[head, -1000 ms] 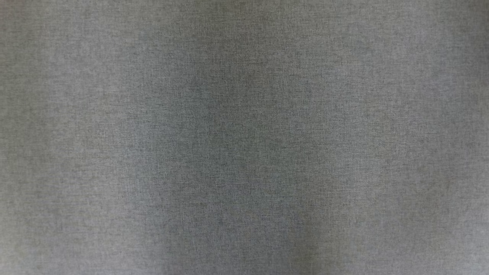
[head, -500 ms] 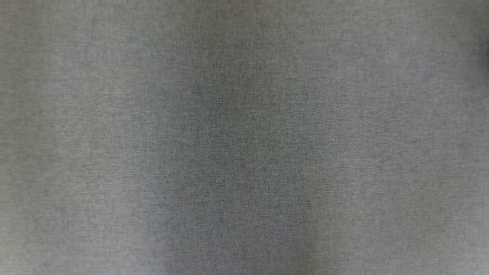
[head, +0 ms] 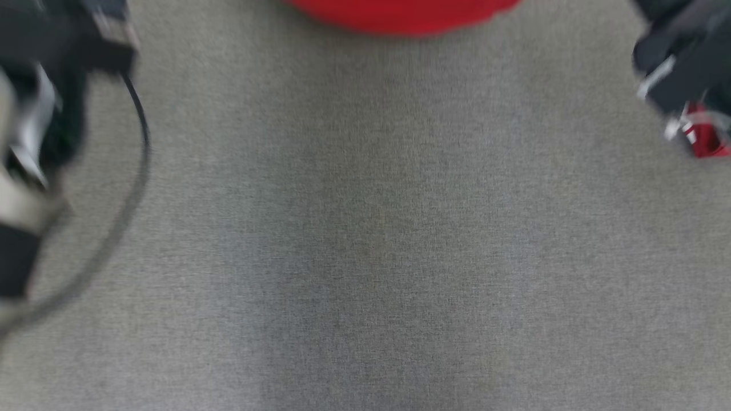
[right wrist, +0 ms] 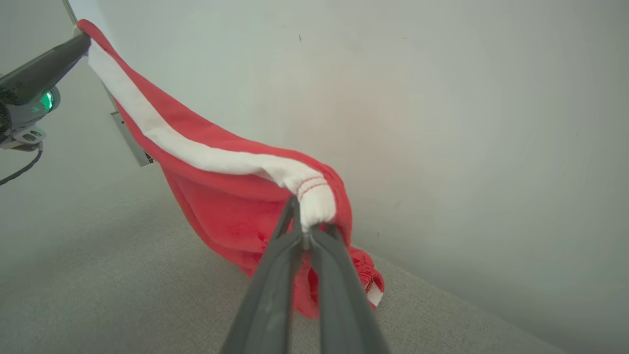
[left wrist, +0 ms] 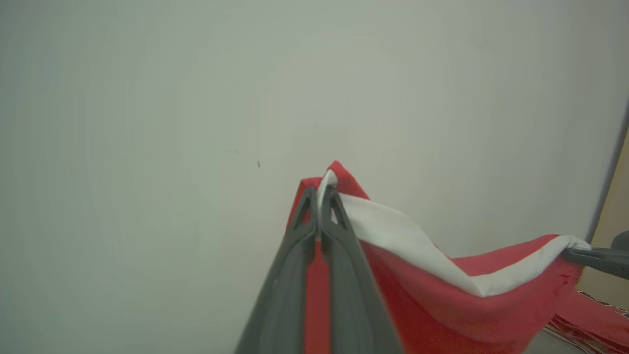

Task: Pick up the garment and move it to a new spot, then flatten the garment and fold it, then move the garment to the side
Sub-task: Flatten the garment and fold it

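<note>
The left gripper [left wrist: 320, 191] has its two dark fingers pressed together on one end of the white band [right wrist: 196, 152] of the red garment [left wrist: 442, 305]. The right gripper [right wrist: 305, 219] is pinched in the same way on the other end of this band, where the white cloth is bunched over its tips. Between the two grippers the band hangs as a slack line, and the red body of the garment falls below it. The garment is lifted in the air in front of a pale wall [right wrist: 442, 98]. Its lower part hangs close to the grey fabric surface [right wrist: 123, 295], and I cannot tell if it touches there. The head view is blurred. In it, a red edge of the garment shows at the top middle. The left arm [head: 34, 142] with a black cable [head: 140, 142] is at the left edge, and the right arm [head: 685, 63] is at the upper right corner, with a small piece of red cloth just under it
</note>
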Available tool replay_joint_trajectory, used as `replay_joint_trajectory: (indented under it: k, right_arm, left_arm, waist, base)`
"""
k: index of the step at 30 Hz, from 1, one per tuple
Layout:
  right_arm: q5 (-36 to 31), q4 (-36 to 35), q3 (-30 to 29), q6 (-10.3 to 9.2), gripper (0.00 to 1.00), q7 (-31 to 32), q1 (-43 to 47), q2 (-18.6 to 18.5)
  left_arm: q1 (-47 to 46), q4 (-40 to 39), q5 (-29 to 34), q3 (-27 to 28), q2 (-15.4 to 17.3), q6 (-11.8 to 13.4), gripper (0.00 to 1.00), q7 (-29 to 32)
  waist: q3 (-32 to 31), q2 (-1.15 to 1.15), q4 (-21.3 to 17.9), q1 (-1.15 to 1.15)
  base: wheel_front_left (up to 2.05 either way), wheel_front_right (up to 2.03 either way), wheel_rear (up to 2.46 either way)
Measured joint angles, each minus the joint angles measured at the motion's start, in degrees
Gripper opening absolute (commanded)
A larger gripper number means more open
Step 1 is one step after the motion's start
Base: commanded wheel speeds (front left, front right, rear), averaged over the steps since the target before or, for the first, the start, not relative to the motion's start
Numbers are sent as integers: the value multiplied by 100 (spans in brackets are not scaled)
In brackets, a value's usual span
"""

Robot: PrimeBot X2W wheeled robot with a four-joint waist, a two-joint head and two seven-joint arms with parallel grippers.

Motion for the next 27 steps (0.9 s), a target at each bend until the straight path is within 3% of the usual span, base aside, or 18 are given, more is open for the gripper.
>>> replay_joint_trajectory:
  k: [9, 16, 27]
  right_arm:
    - [58, -500, -2, 0, 0, -365, 1623, -332]
    - [-85, -514, -41, 0, 0, -424, 2975, -272]
    - [-695, -138, -928, 0, 0, -441, 5265, 148]
  left_arm:
    - [2729, -1224, 293, 494, -167, 358, 0, 0]
    - [4559, -1301, 528, 818, -494, 276, 0, 0]
    - [6344, -778, 1210, 1338, -1429, -76, 0, 0]
  waist:
    - [-540, 0, 88, -1]
    - [-963, 0, 112, -1]
    - [-1592, 0, 141, 0]
  base:
    - [0, 0, 0]
    - [0, 0, 0]
    - [0, 0, 0]
